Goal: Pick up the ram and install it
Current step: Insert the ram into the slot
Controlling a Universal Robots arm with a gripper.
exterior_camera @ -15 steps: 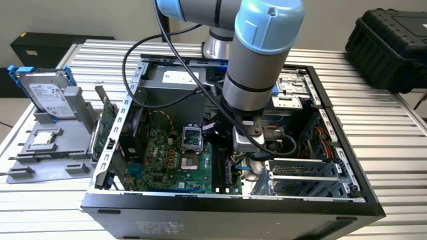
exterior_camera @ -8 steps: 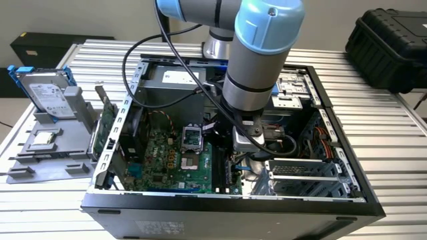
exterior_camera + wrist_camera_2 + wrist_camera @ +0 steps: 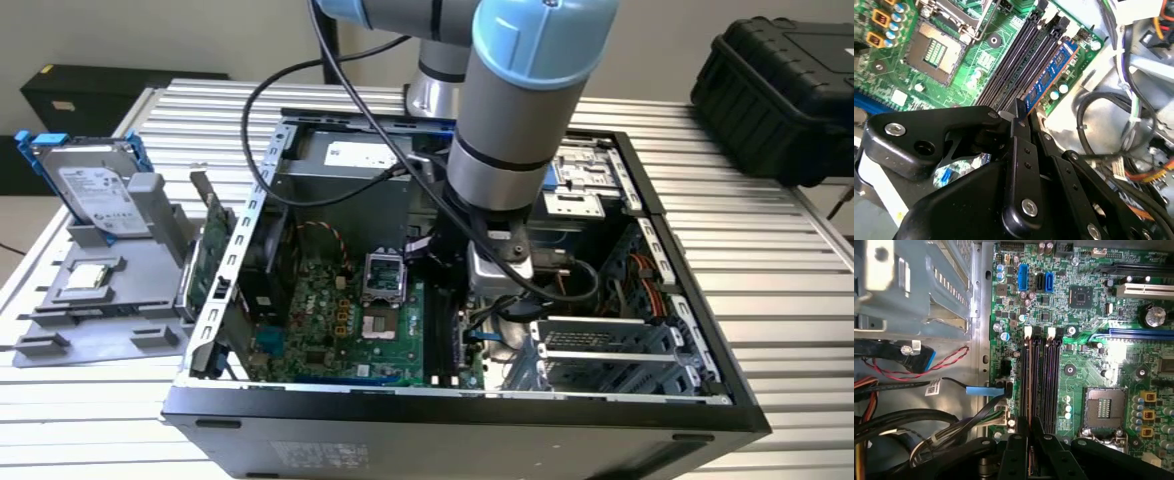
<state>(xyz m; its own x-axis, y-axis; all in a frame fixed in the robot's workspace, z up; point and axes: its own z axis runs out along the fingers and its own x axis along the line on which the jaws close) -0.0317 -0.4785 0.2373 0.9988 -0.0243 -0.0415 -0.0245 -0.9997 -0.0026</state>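
I see the ram (image 3: 1050,74), a long thin blue circuit stick with black chips and an orange lower edge. It stands on edge in the outermost of the black memory slots (image 3: 1019,55), nearest the green motherboard's (image 3: 1004,37) rim. One end sits pinched in the gripper (image 3: 1019,114).

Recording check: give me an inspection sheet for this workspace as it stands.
Surface: ribbed metal table carrying an open computer case.
Job's things: ram edge-down at the motherboard slot nearest the board's edge.
Clutter: hard drive on a grey stand, expansion card upright beside it.
Grippers: gripper shut on the ram's end.
Cables: black cable looping off the arm; wire bundles inside the case.
Surroundings: black hard case at the exterior view's right.
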